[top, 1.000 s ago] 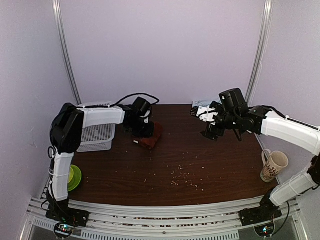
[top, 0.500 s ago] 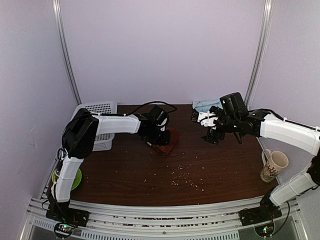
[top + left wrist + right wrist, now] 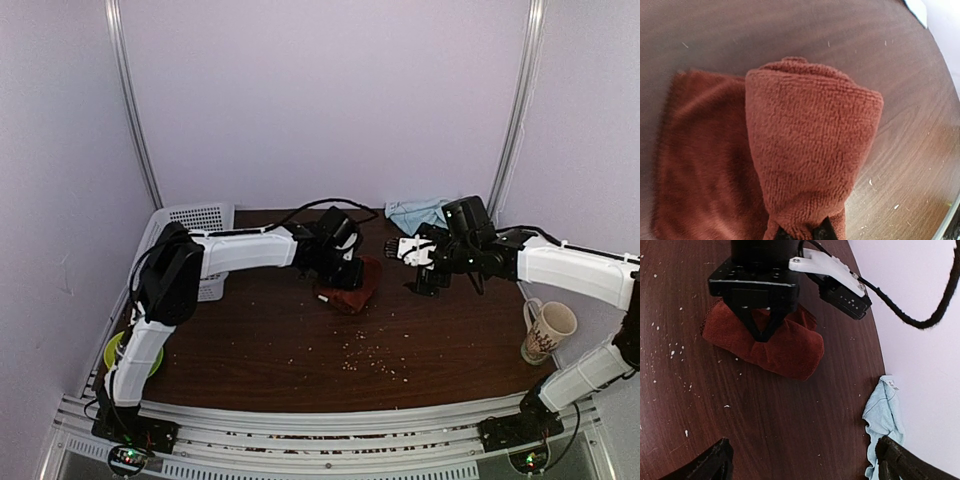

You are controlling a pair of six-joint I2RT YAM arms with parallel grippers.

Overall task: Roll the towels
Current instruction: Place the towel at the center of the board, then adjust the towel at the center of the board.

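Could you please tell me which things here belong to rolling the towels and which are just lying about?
For the job: red towel, pinched in the shut left gripper; blue towel, at the table's back edge.
Lying about: basket; mug; green dish; crumbs.

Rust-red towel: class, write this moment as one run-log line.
left jaws: shut on rust-red towel, partly rolled | right jaws: open, holding nothing | light-blue towel: crumpled, far side, untouched
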